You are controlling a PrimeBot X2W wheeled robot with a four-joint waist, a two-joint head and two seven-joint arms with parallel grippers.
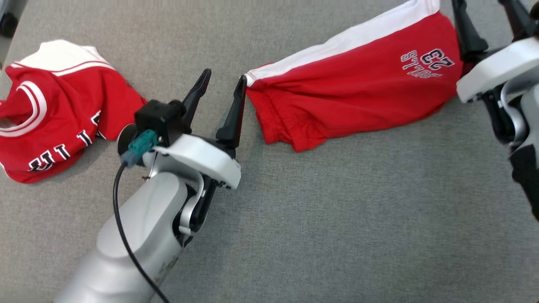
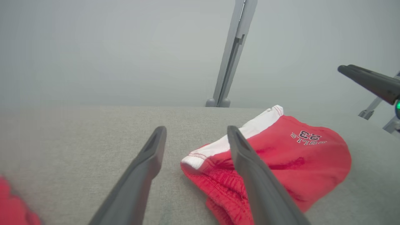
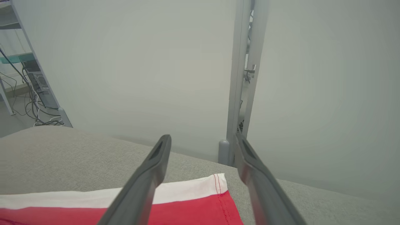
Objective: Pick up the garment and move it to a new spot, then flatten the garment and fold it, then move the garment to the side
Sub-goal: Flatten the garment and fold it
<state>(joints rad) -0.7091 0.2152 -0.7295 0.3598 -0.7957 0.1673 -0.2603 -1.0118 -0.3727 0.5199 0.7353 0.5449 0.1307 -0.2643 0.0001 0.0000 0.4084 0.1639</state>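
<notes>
Head view is showing my left gripper (image 1: 224, 78) hanging over the middle of the desk (image 1: 337, 210), its two fingers spread wide and pinching nothing. The shorts (image 1: 358, 92) are lying on the grey cloth just to its right, stretching from the desk's middle toward the far right corner. They are red with a white stripe along the far side and a dark "23" print near the right end. My left gripper's right fingertip is sitting just beside the white corner at the shorts' left end, and I am not able to tell whether it is touching. My right gripper (image 1: 482, 12) is reaching in at the shorts' right end, fingers likewise spread, their tips running off the top of the view. A jersey (image 1: 63, 122), red and white, is lying crumpled near the desk's left edge, well apart from the shorts.

In the left wrist view my left fingers are standing wide apart, the right one crossing in front of the shorts' gathered waistband. A grey post (image 2: 232, 53) is rising beyond the far edge. In the right wrist view my right fingers are standing apart above the shorts' hemmed corner, which is lying near the far edge, and they are gripping nothing.
</notes>
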